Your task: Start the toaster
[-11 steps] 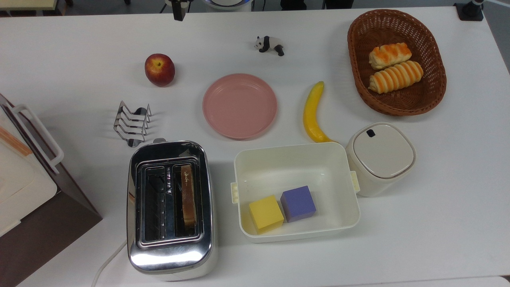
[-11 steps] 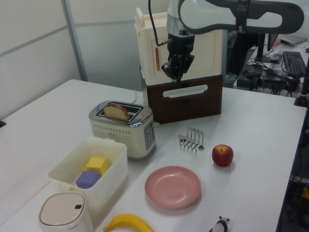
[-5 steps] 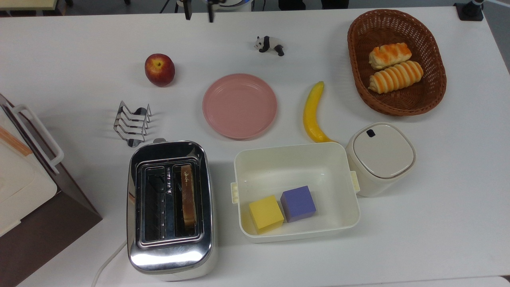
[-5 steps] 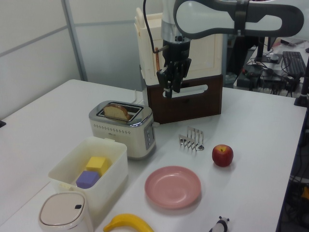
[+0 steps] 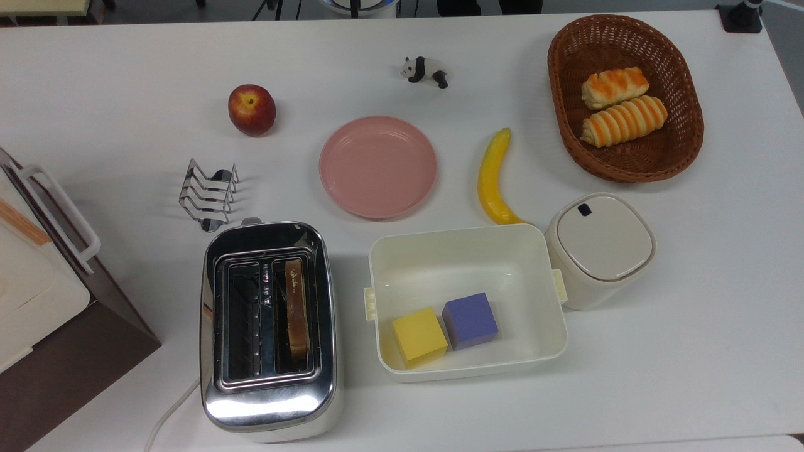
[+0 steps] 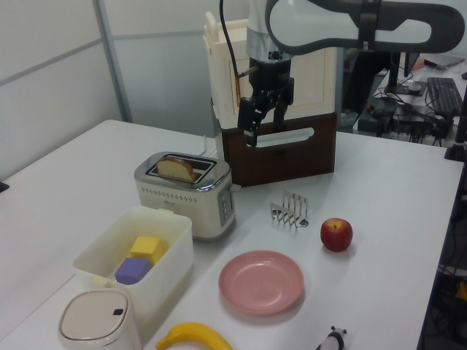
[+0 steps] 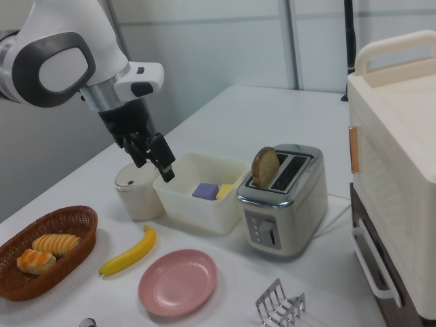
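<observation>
The chrome toaster (image 5: 267,402) stands near the top view's lower left, with a slice of bread (image 5: 296,307) upright in one slot. Its small lever (image 5: 251,221) sits at the end facing the toast rack. The left view has the toaster (image 6: 186,197) in the middle left, and the right view has the toaster (image 7: 283,204) with its lever (image 7: 271,235) facing the camera. My gripper (image 6: 264,130) hangs open and empty high above the table, well above and to the right of the toaster in the left view. In the right view the gripper (image 7: 153,165) hovers to the toaster's left, in front of the white bin.
Around the toaster are a wire toast rack (image 5: 208,193), an apple (image 5: 252,110), a pink plate (image 5: 377,166), a banana (image 5: 493,179), a white bin (image 5: 465,251) with two cubes, a lidded white container (image 5: 600,248), a bread basket (image 5: 625,163), a panda figure (image 5: 425,70) and a white-and-brown box appliance (image 5: 38,295).
The gripper's fingers have spread from close together to open and the wrist has turned. Its tips have left the top view's upper edge. The objects on the table have not moved.
</observation>
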`<state>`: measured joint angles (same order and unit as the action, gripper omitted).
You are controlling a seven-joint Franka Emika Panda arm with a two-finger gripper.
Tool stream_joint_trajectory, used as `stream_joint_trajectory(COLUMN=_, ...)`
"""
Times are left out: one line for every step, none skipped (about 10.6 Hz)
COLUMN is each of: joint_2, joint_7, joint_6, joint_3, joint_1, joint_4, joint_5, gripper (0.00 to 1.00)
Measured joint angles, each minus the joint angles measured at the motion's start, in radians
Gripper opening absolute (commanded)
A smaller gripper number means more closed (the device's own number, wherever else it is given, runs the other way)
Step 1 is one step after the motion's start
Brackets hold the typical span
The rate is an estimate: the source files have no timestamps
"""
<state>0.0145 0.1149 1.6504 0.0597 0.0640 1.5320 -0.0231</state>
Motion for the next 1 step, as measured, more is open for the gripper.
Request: stream_joint_trajectory(joint_2=0.000, joint_7=-0.001, joint_6=-0.001, joint_3=0.000, joint_1=-0.001, joint_4=0.000, joint_5=0.000, gripper=1.00)
